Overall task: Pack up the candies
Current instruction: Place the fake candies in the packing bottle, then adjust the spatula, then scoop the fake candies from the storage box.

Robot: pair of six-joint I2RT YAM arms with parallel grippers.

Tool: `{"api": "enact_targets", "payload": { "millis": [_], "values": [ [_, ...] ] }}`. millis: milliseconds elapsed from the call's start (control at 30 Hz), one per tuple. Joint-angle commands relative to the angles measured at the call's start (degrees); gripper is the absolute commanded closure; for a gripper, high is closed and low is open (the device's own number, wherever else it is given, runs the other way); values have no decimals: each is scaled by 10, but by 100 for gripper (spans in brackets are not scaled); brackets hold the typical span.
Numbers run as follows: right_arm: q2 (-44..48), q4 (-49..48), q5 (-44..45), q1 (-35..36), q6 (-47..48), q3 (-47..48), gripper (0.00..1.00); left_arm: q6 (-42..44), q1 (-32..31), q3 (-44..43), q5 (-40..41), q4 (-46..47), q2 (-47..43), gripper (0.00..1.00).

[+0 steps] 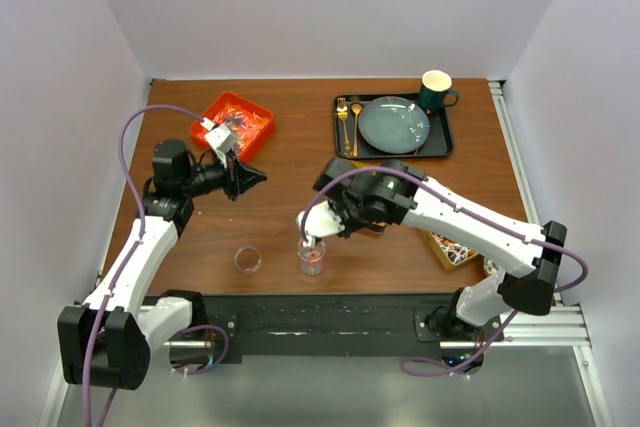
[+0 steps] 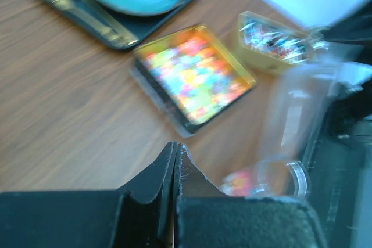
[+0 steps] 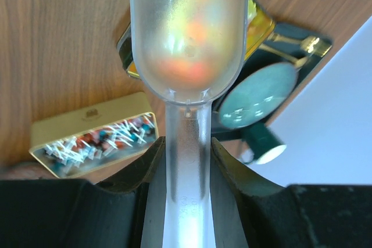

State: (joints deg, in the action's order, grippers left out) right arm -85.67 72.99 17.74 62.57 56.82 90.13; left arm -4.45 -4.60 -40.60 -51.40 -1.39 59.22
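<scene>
My right gripper (image 1: 312, 230) (image 3: 186, 146) is shut on the handle of a clear plastic scoop (image 3: 186, 45). The scoop's bowl is empty and hangs high over the table. A small glass jar (image 1: 311, 258) has some candies in its bottom and also shows in the left wrist view (image 2: 261, 181). A gold tin of mixed gummy candies (image 2: 195, 76) lies open on the table. A second gold tin of red-blue-white wrapped candies (image 2: 273, 42) (image 3: 93, 137) (image 1: 450, 247) lies near it. My left gripper (image 1: 255, 176) (image 2: 175, 152) is shut and empty, hovering left of the jar.
An empty glass (image 1: 247, 260) stands left of the jar. An orange tray (image 1: 233, 119) with colourful contents sits at the back left. A black tray (image 1: 445, 142) at the back holds a teal plate (image 1: 394, 124), gold cutlery (image 1: 349, 117) and a dark mug (image 1: 436, 90).
</scene>
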Motion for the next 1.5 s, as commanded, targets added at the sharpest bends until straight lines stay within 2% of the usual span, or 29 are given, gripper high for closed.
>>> {"api": "enact_targets", "payload": {
  "millis": [0, 200, 367, 533, 667, 767, 800, 900, 967, 1167, 1333, 1467],
  "values": [
    [3, -50, -64, -75, -100, 19, 100, -96, -15, 11, -118, 105, -4, 100],
    [-55, -53, -130, -97, -134, 91, 100, -128, -38, 10, -120, 133, 19, 100],
    [-84, -43, -176, -97, -159, 181, 100, -115, -40, 3, -110, 126, 49, 100],
    [-80, -35, -258, -97, -166, 243, 100, -101, -40, -6, -93, 119, 76, 100],
    [-64, -34, -285, -97, -180, 256, 100, -82, -40, -8, -77, 109, 92, 100],
    [-43, -35, -240, -99, -173, 205, 100, -53, -39, -23, -63, 77, 87, 70],
    [-35, -36, -228, -104, -167, 184, 100, -36, -39, -40, -41, 56, 84, 54],
    [-13, -56, -179, -136, -171, 105, 100, 29, -39, -33, -5, -9, 62, 36],
    [-5, -66, -160, -162, -196, 62, 100, 42, -40, -7, 9, 3, 44, 27],
    [18, -79, -121, -198, -190, -34, 100, 15, -72, 122, 41, 146, 49, 22],
    [-28, -72, -116, -276, -126, -7, 100, 65, -109, 160, 82, 246, 78, 21],
    [-75, -60, -115, -315, -50, 50, 100, 59, -129, 177, 89, 361, 157, 22]
  ]
}}
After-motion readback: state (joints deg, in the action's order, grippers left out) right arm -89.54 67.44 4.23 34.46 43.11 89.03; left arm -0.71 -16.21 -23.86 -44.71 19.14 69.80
